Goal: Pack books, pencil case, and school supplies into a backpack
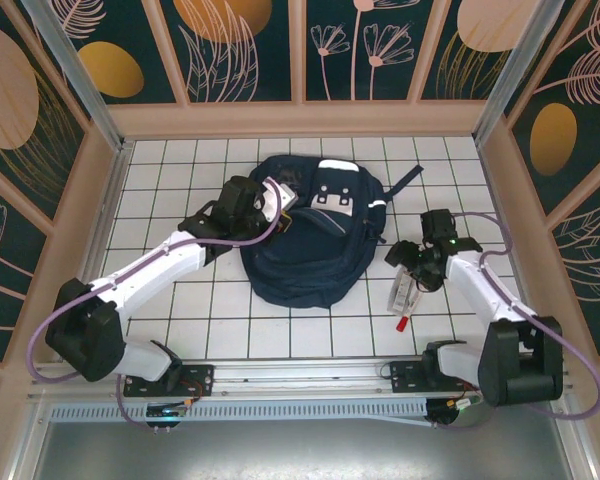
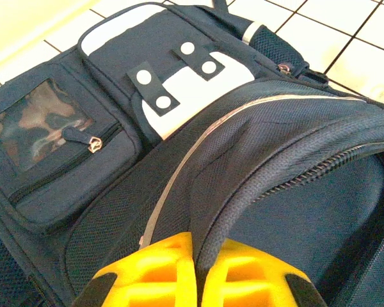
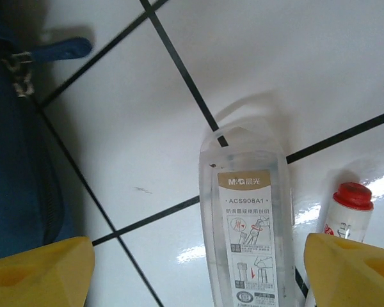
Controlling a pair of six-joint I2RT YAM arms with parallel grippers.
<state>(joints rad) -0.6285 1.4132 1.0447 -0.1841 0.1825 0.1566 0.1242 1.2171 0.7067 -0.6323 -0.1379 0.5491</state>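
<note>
Left tool nearest, yellow fingers pressed together on a raised, zip-edged fold of the backpack, navy fabric squeezed between them. Beyond the fold, dark mesh crossed by a pale stripe, then a white-grey patch with dotted dark tabs. Further left, a clear pocket window, whatever sits behind it too murky to make out. Inside of the bag only partly hidden by the pinched fold.

Right tool spread wide, one yellow fingertip in each lower corner, both clear of the packet. Packet whitish-clear with printed markings, lying flat between the fingertips on the white tiled bench, lower end cut off by the frame edge. Just beside it on the right, a red-capped pen, barrel partly behind the right fingertip and otherwise out of frame. Off to the left, a blue side of the bag with a zip pull.

Seen from above: bag in mid-bench, left tool at its upper left corner with tips hard to see, right tool just right of the bag above packet and pen
</note>
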